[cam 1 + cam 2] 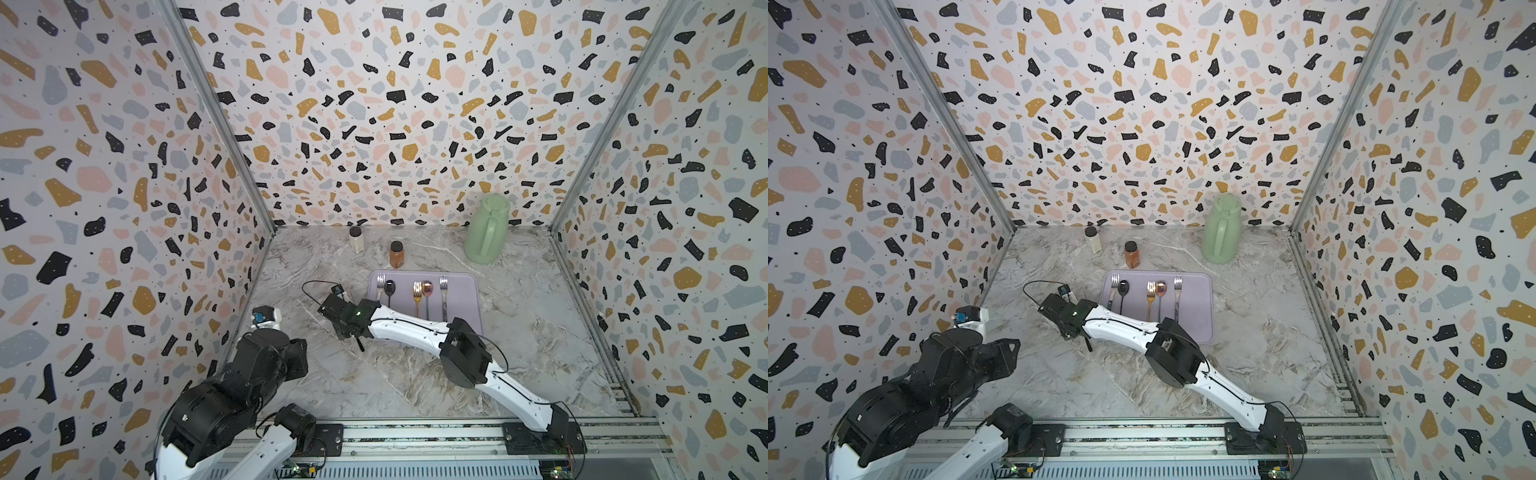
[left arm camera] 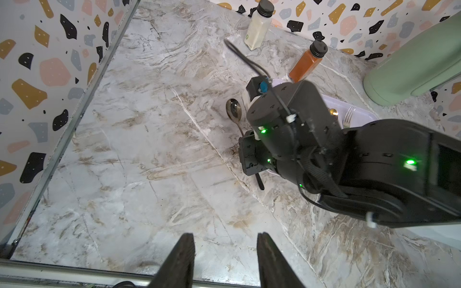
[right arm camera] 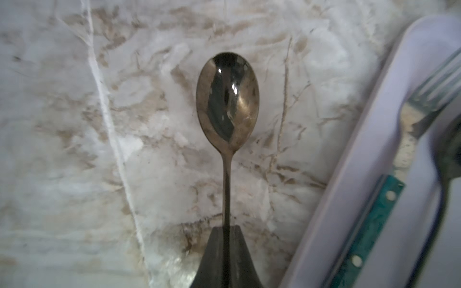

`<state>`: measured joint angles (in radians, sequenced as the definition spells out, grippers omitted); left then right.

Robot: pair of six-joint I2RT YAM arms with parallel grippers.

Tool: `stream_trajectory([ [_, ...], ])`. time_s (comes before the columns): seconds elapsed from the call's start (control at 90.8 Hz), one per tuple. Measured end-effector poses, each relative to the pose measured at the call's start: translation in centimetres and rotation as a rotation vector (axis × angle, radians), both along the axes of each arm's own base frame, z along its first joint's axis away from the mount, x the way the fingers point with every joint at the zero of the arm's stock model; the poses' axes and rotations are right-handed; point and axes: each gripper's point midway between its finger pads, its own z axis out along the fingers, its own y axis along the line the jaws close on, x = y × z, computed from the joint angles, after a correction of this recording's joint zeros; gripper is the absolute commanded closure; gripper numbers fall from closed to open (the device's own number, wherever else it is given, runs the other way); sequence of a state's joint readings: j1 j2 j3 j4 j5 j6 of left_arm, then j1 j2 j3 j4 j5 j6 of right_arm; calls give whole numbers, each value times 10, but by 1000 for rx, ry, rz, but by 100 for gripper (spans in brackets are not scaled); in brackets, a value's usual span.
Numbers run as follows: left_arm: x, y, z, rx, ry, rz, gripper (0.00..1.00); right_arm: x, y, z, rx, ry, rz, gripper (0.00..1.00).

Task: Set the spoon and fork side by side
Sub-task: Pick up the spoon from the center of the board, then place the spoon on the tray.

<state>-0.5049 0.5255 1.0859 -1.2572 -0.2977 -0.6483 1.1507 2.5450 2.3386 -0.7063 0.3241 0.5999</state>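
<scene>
a: top views first. where is the task's spoon sitting?
b: the dark, glossy metal spoon (image 1: 360, 344) is lying on the grey marble desk (image 1: 415, 382), just beside the lavender rectangular tray (image 1: 467, 299). only its handle tip is peeking out from under the right arm (image 1: 399, 328). the silver fork with the dark handle (image 1: 444, 286) is lying alone on the tray.
a: what should i be worrying about?
b: the arm is reaching across above the two fork-and-spoon pairs (image 1: 417, 293). i'm judging that a careless swing could be knocking them out of line.
a: left wrist view?
b: the left jaws are standing spread, holding nothing, hanging over bare desk well apart from the spoon.
a: right wrist view?
b: the right jaws are pressing together on the spoon's thin handle, well back from the bowl, which seems to be lying flat on the marble. with the pinch sitting that far from the heavy bowl, the spoon could be swivelling or slipping once it's leaving the desk, and the tray's raised rim could be catching it.
</scene>
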Motion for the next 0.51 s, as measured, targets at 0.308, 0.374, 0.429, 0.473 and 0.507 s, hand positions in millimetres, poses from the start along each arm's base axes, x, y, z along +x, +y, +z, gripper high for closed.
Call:
stream_trajectory([
  [0.308,0,0,1,-4,-3,1,56,35,-99,129,68,-133,-148,95],
  [0.374,0,0,1,-5,-4,0,56,48,-139,131,39,-144,-216,95],
  [0.429,0,-1,1,-6,-3,-1,56,57,-175,123,7,-140,-275,94],
  [0.473,0,-1,0,-7,0,-3,56,60,-203,110,-25,-126,-319,94],
  [0.507,0,-2,0,-9,4,-4,56,61,-228,97,-59,-110,-356,94],
])
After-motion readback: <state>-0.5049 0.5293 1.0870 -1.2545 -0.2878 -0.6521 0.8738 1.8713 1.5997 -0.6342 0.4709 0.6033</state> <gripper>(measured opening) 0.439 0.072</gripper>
